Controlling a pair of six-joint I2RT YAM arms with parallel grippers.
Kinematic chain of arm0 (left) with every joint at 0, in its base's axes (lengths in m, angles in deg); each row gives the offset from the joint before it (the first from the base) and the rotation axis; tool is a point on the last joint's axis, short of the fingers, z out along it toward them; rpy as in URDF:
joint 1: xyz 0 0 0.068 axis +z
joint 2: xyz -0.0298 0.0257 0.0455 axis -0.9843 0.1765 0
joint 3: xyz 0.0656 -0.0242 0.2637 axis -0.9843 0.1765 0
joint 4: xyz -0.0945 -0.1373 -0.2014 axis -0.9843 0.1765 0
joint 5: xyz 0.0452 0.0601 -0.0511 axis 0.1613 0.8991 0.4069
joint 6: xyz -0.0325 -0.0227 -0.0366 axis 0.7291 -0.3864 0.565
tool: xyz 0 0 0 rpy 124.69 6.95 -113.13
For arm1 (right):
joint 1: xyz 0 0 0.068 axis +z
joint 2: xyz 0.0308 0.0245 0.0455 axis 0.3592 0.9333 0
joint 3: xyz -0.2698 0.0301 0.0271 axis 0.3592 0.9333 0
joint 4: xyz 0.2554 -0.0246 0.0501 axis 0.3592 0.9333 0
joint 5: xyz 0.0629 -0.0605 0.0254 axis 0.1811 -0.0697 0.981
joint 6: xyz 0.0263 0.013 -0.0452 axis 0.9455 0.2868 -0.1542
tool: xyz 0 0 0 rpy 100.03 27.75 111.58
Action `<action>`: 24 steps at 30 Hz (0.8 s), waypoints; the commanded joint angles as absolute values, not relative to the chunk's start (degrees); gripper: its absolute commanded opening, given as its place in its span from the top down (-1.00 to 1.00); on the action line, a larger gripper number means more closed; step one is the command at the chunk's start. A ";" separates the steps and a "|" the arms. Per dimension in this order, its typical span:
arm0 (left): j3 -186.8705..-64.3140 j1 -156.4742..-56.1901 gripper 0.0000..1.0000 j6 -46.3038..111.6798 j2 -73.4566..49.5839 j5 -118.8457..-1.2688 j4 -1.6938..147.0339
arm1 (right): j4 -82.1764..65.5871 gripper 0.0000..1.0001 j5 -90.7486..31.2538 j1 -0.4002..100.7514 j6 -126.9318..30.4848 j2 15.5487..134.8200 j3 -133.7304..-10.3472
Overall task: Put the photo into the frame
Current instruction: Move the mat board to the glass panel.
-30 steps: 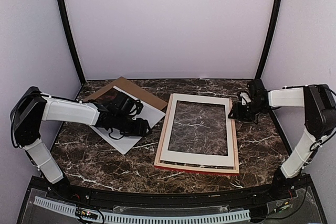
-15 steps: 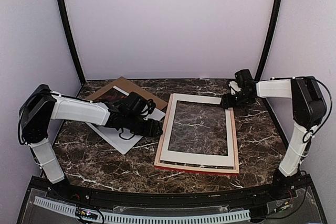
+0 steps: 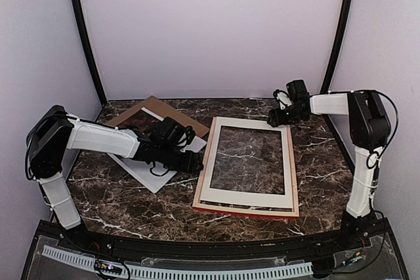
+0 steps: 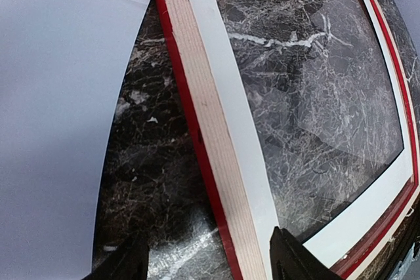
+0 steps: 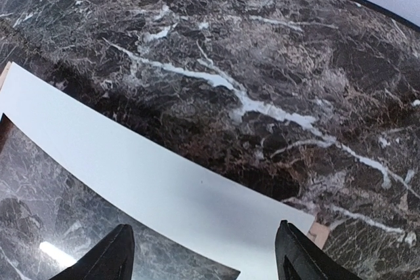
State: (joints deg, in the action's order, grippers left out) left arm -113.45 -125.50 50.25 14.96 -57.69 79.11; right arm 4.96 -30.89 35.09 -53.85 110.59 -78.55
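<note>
My right pincer just swung over the frame corner, widening, empty; left pincer wide, empty, photo to its left, not in yet.

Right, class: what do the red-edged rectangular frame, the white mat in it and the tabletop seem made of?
Frame: wood, grain visible on its pale face, edge painted red. White mat: probably thin matte card. Tabletop: glossy white-veined dark marble, or imitation.
</note>
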 commanded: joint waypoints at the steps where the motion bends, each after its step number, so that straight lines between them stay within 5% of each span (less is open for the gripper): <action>1: -114.11 -125.97 -0.31 50.18 14.89 -56.92 79.17 | 3.47 -0.49 -28.64 35.29 -56.63 113.52 -82.89; 24: -113.75 -126.50 -0.32 50.55 15.09 -57.15 78.87 | 6.46 -0.39 -22.06 35.29 -59.87 115.27 -80.52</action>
